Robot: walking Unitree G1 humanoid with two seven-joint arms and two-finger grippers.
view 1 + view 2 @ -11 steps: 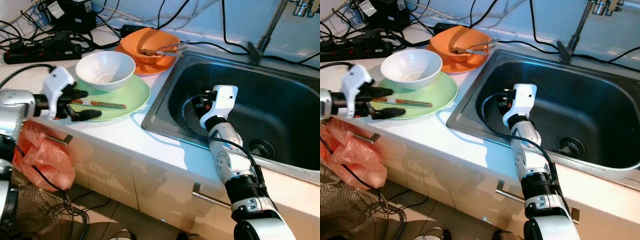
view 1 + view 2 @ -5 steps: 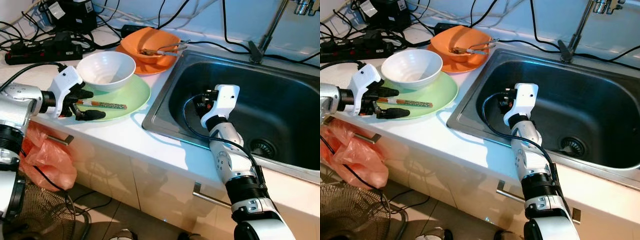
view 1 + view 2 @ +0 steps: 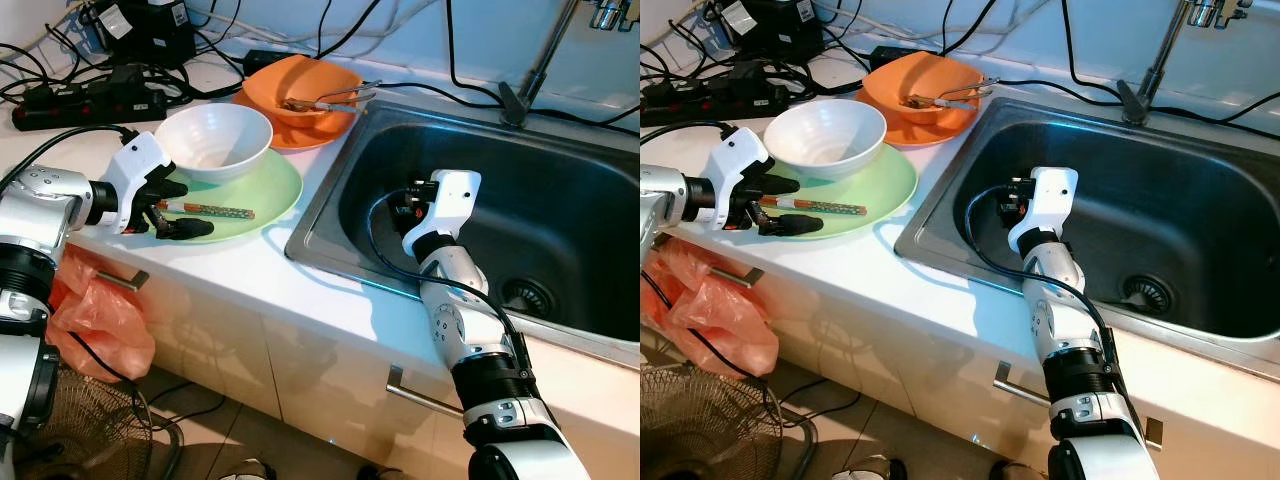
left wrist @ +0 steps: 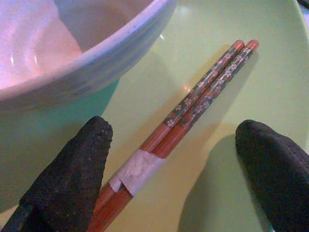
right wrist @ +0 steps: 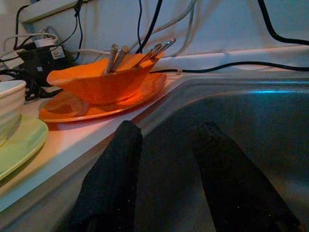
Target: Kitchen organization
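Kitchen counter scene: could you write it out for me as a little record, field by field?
Left gripper: open, fingers either side of the chopsticks
Chopsticks: flat on the green plate, taped together at one end
White bowl: on the same plate
Orange bowl: on an orange plate, metal cutlery inside
Right gripper: open, down in the sink, holding nothing

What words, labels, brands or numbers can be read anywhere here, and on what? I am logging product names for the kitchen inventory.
None can be read.
Black device at the back of the counter: white stickers, print too small to read.
Chopsticks on the green plate, between the open left pincer fingers: flower pattern and a blank white tape band, no text.
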